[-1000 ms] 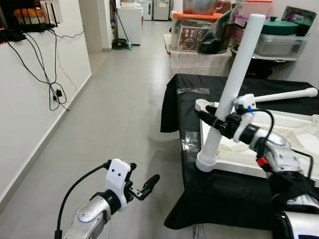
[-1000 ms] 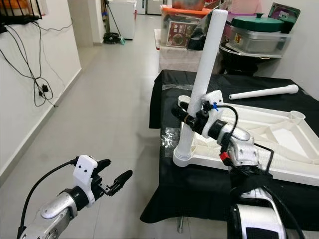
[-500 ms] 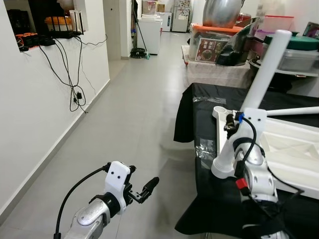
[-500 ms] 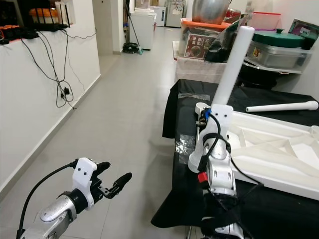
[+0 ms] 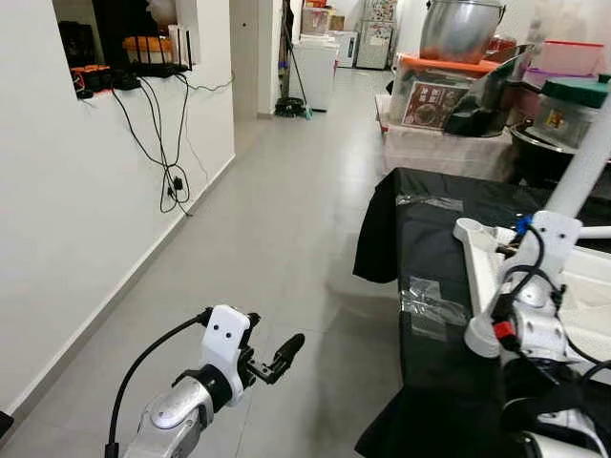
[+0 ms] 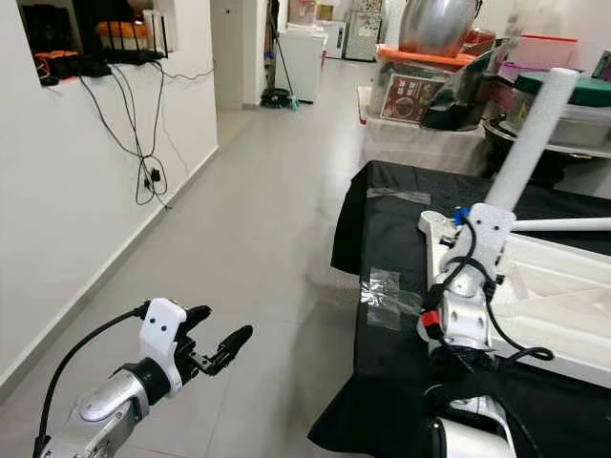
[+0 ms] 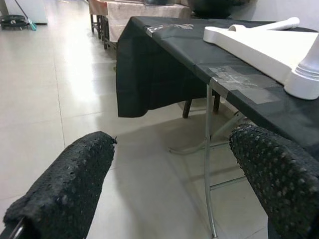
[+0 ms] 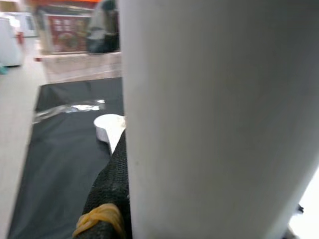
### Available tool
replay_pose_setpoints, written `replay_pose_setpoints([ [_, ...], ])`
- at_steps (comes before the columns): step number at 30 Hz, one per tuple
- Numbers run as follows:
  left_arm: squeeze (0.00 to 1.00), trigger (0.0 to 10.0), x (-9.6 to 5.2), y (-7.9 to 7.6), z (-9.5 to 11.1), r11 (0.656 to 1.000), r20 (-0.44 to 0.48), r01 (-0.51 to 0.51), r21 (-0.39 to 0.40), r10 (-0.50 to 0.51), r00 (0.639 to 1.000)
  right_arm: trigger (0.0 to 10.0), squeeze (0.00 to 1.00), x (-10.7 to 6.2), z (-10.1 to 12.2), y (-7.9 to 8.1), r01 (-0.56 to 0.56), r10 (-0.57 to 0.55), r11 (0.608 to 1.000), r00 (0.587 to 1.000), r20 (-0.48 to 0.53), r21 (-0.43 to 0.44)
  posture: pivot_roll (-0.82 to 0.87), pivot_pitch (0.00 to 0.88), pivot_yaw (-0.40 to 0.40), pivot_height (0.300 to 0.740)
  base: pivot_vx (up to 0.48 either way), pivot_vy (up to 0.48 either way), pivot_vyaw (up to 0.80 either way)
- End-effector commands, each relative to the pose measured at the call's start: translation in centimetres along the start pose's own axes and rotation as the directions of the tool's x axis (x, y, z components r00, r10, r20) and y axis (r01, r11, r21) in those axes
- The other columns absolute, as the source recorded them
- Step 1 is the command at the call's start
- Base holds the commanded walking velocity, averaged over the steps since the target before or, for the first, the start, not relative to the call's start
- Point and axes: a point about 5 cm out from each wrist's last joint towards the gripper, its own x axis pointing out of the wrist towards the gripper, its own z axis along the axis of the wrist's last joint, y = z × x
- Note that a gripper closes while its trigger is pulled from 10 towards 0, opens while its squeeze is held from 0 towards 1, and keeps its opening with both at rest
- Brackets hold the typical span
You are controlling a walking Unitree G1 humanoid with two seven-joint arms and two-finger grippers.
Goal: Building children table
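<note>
Whole view swung left since a second ago, body turn. Right gripper (image 6: pixel 474 250) still clamped on upright table leg (image 6: pixel 535 143), seated in tabletop (image 6: pixel 558 286) corner socket. Left gripper (image 5: pixel 270 360) idle, fingers apart.

Left tool (image 5: pixel 270 360) low, forward, fingers apart; right tool (image 6: pixel 465 250) raised, fingers clamped.

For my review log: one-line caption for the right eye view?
Right gripper holds a white table leg upright on the inverted tabletop; left gripper idle.

white leg (image 6: pixel 531 134): base hidden behind right wrist | tabletop (image 6: pixel 563 286): cut by frame edge | right claw: hidden
</note>
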Motion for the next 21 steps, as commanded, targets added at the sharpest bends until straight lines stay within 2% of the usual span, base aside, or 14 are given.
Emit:
replay_pose_setpoints([
  [1, 0.00, 10.0, 0.0, 0.1, -0.3, 1.000, -0.015, -0.008, -0.001, 0.008, 1.000, 0.0, 0.00, 0.2, -3.2, -1.5, 0.065, -0.082, 0.985, 0.991, -0.107, -0.158, 0.07, 0.000, -0.089, 0.740, 0.000, 0.000, 0.00],
  [2, 0.00, 10.0, 0.0, 0.1, -0.3, 1.000, -0.014, -0.008, -0.002, 0.008, 1.000, 4.9, 0.00, 0.1, -3.3, -1.2, 0.053, -0.072, 0.986, 0.991, -0.114, -0.160, 0.06, 0.000, -0.087, 0.740, 0.000, 0.000, 0.00],
  [3, 0.00, 10.0, 0.0, 0.1, -0.3, 1.000, -0.014, -0.008, -0.002, 0.008, 1.000, 4.9, 0.00, 0.1, -3.3, -1.2, 0.053, -0.072, 0.986, 0.991, -0.114, -0.160, 0.06, 0.000, -0.087, 0.740, 0.000, 0.000, 0.00],
  [4, 0.00, 10.0, 0.0, 0.1, -0.4, 1.000, -0.015, -0.007, -0.003, 0.007, 1.000, 10.0, 0.00, 0.0, -3.4, -0.6, 0.030, -0.050, 0.987, 0.991, -0.121, -0.160, 0.06, 0.000, -0.083, 0.740, 0.000, 0.000, 0.00],
  [7, 0.00, 10.0, 0.0, 0.1, -0.4, 1.000, -0.016, -0.005, -0.003, 0.005, 1.000, 10.0, 0.00, -0.2, -3.4, -0.2, 0.006, -0.025, 0.988, 0.993, -0.119, -0.157, 0.06, 0.000, -0.083, 0.740, 0.000, 0.000, 0.00],
  [10, 0.00, 10.0, 0.0, 0.1, -0.4, 1.000, -0.018, 0.001, 0.000, -0.001, 1.000, 10.0, 0.00, -0.5, -2.8, 0.6, -0.058, 0.050, 0.989, 0.997, -0.064, -0.139, 0.06, 0.000, -0.077, 0.740, 0.000, 0.000, 0.00],
  [11, 0.00, 10.0, 0.0, 0.1, -0.3, 1.000, -0.017, 0.003, 0.001, -0.003, 1.000, 10.0, 1.00, -0.6, -2.4, 0.8, -0.081, 0.078, 0.990, 0.996, -0.035, -0.113, 0.06, 0.000, -0.074, 0.740, 0.000, 0.000, 0.00],
  [19, 0.00, 10.0, 0.2, 0.1, -0.2, 1.000, -0.013, 0.008, 0.000, -0.008, 1.000, 10.0, 1.00, -0.6, -1.5, 1.2, -0.146, 0.147, 0.988, 0.989, 0.019, -0.042, 0.06, 0.000, -0.073, 0.740, 0.000, 0.000, 0.00],
  [20, 0.00, 10.0, 0.1, 0.1, -0.2, 1.000, -0.013, 0.008, -0.001, -0.008, 1.000, 10.0, 0.00, -0.7, -1.0, 1.6, -0.191, 0.191, 0.981, 0.981, 0.040, -0.012, 0.06, 0.000, -0.071, 0.740, 0.000, 0.000, 0.00],
  [21, 0.00, 10.0, 0.1, 0.1, -0.2, 1.000, -0.013, 0.008, -0.001, -0.008, 1.000, 10.0, 0.00, -0.7, -0.7, 1.8, -0.223, 0.222, 0.975, 0.973, 0.058, 0.006, 0.06, 0.000, -0.071, 0.740, 0.000, 0.000, 0.00],
])
